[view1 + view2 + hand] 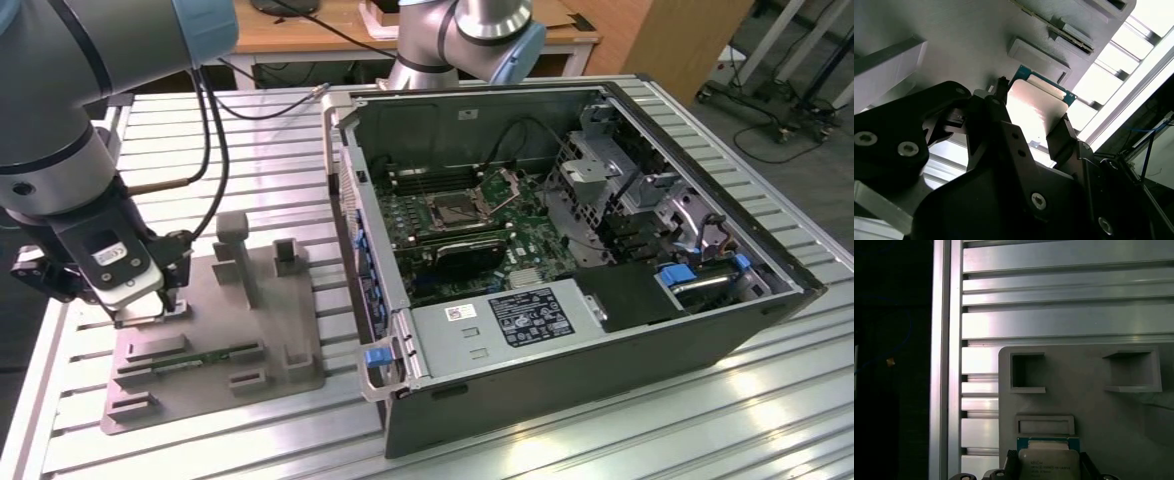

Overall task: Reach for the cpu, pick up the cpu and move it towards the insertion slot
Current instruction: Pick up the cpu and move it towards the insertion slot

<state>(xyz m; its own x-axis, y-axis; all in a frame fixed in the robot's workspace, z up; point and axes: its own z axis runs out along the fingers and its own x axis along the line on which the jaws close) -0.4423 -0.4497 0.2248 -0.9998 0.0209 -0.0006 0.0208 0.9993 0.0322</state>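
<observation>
Two fingers [1060,139] of the gripper [1031,112] pinch the cpu [1049,462] by its sides, jaws closed on it; grey tray [267,345] right underneath.

cpu [1048,465] cropped by edge, sides hidden

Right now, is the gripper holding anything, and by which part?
The cpu, pinched by two opposite side edges in the gripper, down at the grey tray.

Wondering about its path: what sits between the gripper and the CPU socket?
In the exterior view, from the gripper: the grey tray's upright posts, a strip of slatted table, the computer case's side wall, then the CPU socket.
</observation>
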